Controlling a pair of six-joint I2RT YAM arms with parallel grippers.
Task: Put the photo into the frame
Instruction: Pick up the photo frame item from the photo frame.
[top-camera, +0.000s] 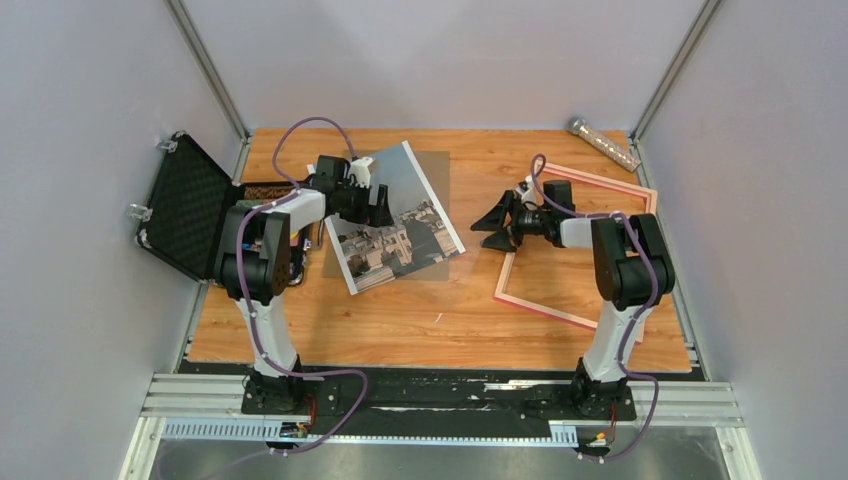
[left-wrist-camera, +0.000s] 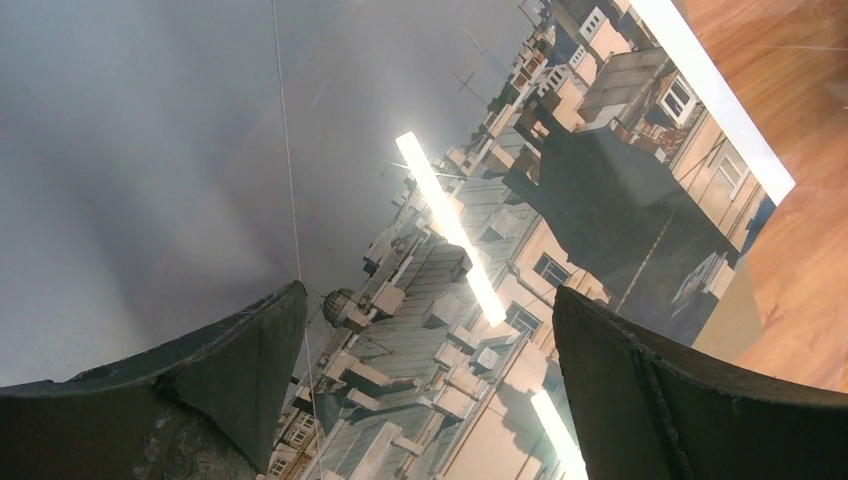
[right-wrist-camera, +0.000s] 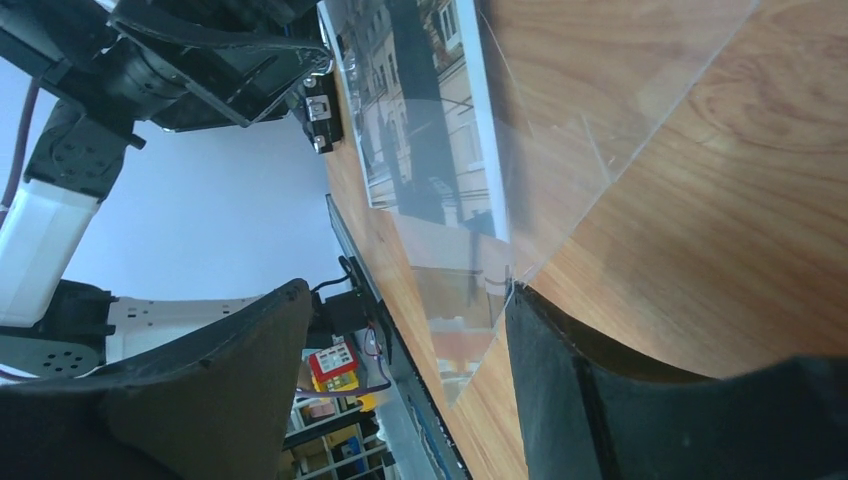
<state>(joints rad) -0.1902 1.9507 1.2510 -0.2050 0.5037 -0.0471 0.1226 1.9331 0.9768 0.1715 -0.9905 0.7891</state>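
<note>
well, the photo lies outside the frame.

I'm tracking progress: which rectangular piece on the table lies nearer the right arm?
The pink frame, an empty outline beside the right arm; the city photo lies under the left arm.

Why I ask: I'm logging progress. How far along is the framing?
Done: nothing yet; the photo lies on the left, and the frame sits empty on the right, apart from it. In hand: the left gripper hovers open over the photo; the right gripper, open and empty, is by the frame's left rail. Left: grasp the photo and lay it in the frame.
</note>
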